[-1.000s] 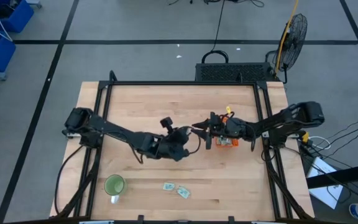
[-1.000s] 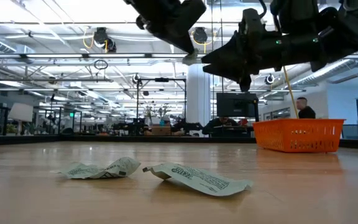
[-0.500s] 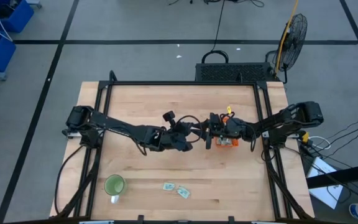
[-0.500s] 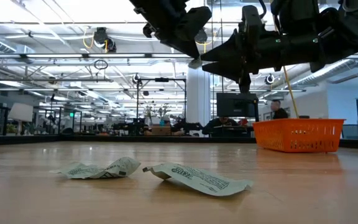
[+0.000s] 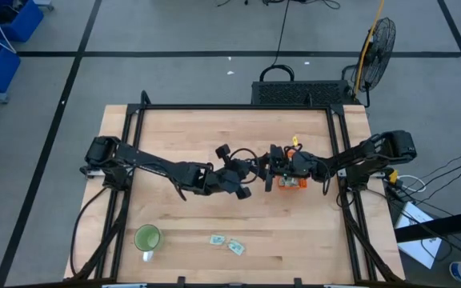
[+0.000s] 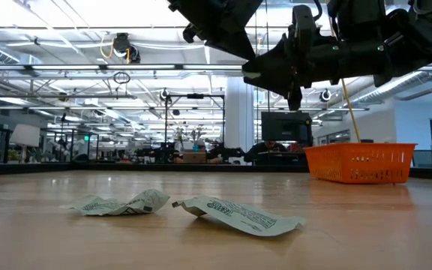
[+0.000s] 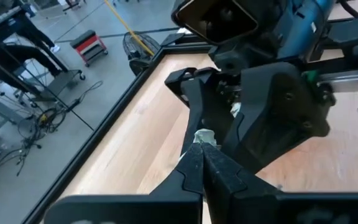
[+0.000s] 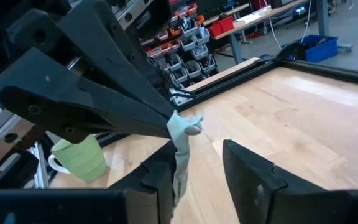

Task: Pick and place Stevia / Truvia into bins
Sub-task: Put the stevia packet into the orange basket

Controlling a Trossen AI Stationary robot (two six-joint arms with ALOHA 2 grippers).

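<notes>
At frame centre, the left claw is clamped on a sachet. The right claw, fingers apart, brackets the sachet beside the orange tray.

Both arms reach inward over mid-table, meeting near centre, raised well above the surface. Left gripper at the end of a long, nearly straight arm; fingers pressed together, tips pinching a small pale sachet. Right gripper faces it tip to tip; fingers parted, either side of the hanging sachet. Right arm bent at elbow, wrist level.
</notes>
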